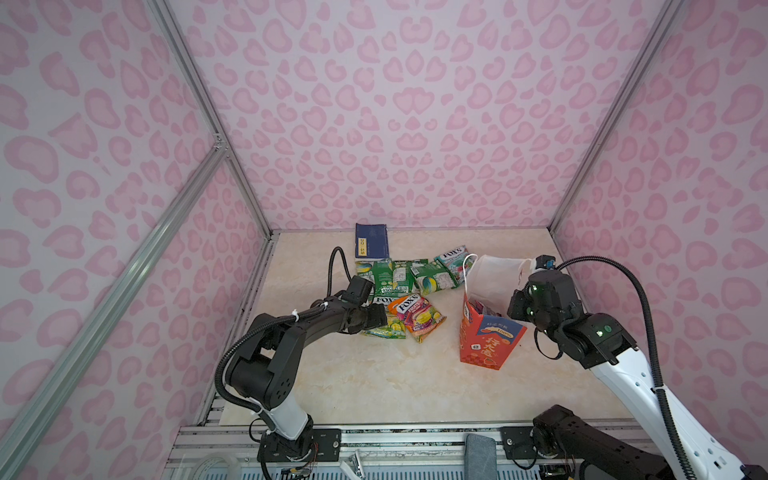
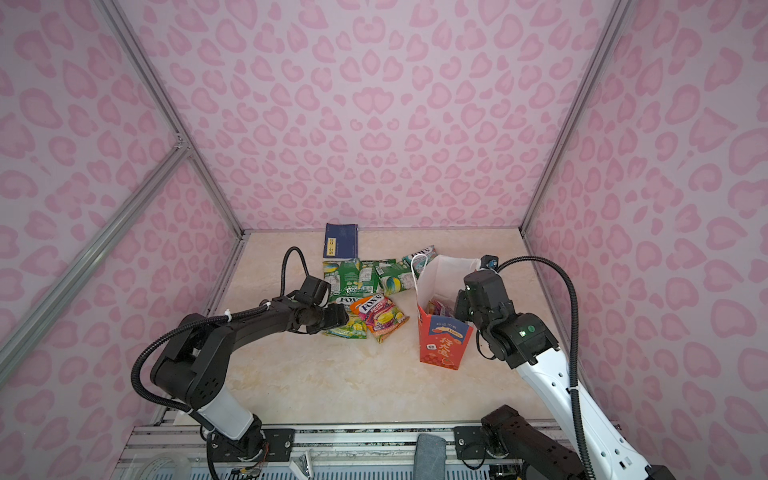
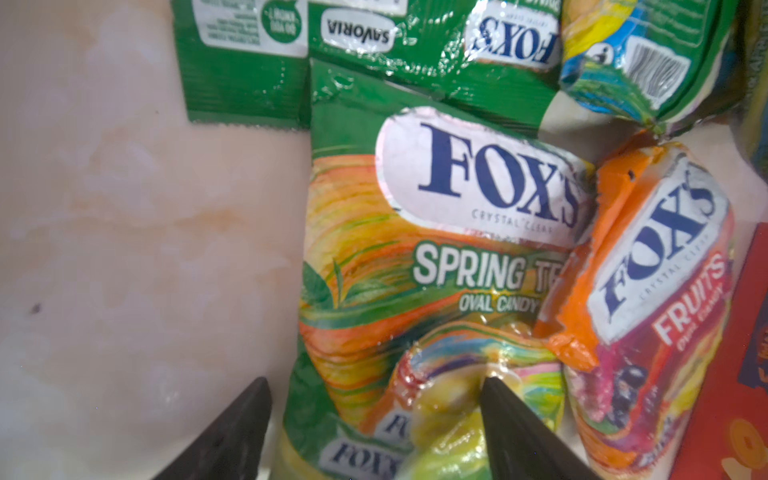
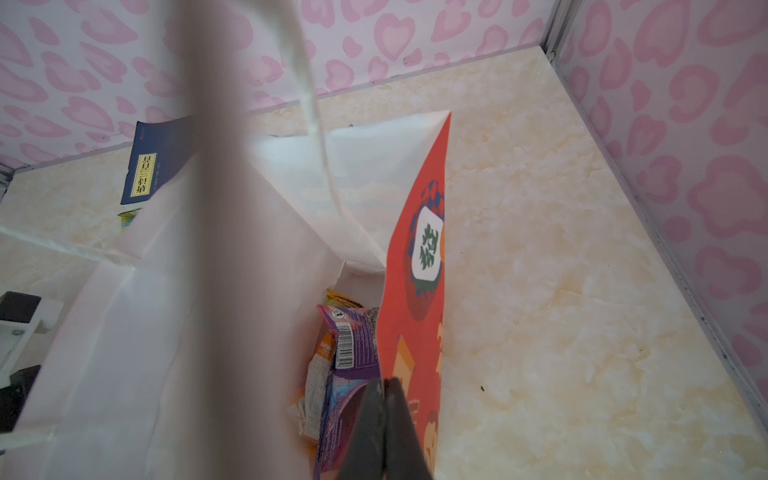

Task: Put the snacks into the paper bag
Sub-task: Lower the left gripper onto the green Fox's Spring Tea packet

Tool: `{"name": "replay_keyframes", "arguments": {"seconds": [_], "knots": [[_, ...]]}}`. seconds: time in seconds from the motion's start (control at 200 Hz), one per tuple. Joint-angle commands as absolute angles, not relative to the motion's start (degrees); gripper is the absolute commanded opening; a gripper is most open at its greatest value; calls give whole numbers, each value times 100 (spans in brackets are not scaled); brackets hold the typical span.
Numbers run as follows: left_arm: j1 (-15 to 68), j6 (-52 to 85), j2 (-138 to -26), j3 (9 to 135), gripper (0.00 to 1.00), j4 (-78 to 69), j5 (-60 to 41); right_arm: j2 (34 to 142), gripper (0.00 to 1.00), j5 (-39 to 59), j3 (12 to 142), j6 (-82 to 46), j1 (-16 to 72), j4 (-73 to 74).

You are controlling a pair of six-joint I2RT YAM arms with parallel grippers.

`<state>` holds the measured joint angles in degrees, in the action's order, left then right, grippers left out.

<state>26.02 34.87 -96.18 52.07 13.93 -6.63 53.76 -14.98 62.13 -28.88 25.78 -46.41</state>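
Low right in both top views, the bag (image 1: 488,345) stands open on the table (image 1: 374,382), a purple packet (image 4: 353,345) inside; the right fingers (image 4: 374,432) are pressed together, seemingly pinching its red wall. Left of it, the left fingers (image 3: 515,432) stand spread at the edge of the Spring Tea packet (image 3: 415,249), an orange packet (image 3: 648,291) alongside. Beyond lie green packets (image 1: 399,276), the booklet (image 1: 372,241) farthest.
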Motion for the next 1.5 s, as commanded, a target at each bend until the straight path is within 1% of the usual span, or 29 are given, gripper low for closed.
{"name": "replay_keyframes", "arguments": {"seconds": [0.0,0.16,0.205,0.3,0.375,0.5,0.54,0.55,0.57,0.625,0.765,0.84,0.965,1.13,1.205,1.495], "knots": [[2652,3419,-9698,5273,75,1494,-543,5365,0,-1455,6176,-2826,2553,-4651],[2698,3479,-9708,5308,65,1525,-547,5318,0,-1418,6161,-2813,2525,-4658],[2698,3490,-9681,5316,59,1541,-577,5300,0,-1420,6141,-2813,2516,-4663],[2729,3506,-9561,5344,51,1613,-610,5267,0,-1389,6127,-2799,2509,-4683],[2725,3540,-9441,5351,47,1650,-633,5239,0,-1375,6116,-2804,2505,-4684],[2725,3610,-9288,5379,38,1715,-638,5203,0,-1310,6108,-2812,2504,-4680],[2717,3644,-9220,5371,37,1733,-627,5195,0,-1302,6108,-2812,2505,-4691],[2716,3647,-9202,5370,34,1734,-625,5194,0,-1297,6108,-2810,2505,-4688],[2716,3656,-9160,5364,31,1738,-612,5186,0,-1301,6108,-2812,2505,-4699],[2716,3648,-9077,5357,25,1783,-504,5162,0,-1305,6107,-2804,2506,-4706],[2692,3636,-8857,5380,16,1985,-300,5124,0,-1292,6102,-2804,2505,-4728],[2689,3645,-8637,5355,14,2043,-290,5106,0,-1292,6107,-2795,2504,-4741],[2676,3622,-8281,5408,13,2297,-145,5089,0,-1292,6103,-2784,2505,-4739],[2672,3518,-7774,5477,13,2662,361,5115,0,-1260,6151,-2759,2505,-4742],[2670,3464,-7585,5506,13,2784,437,5124,0,-1257,6179,-2741,2505,-4745],[2663,3401,-7301,5579,12,2986,462,5115,0,-1248,6196,-2716,2505,-4742]]}}
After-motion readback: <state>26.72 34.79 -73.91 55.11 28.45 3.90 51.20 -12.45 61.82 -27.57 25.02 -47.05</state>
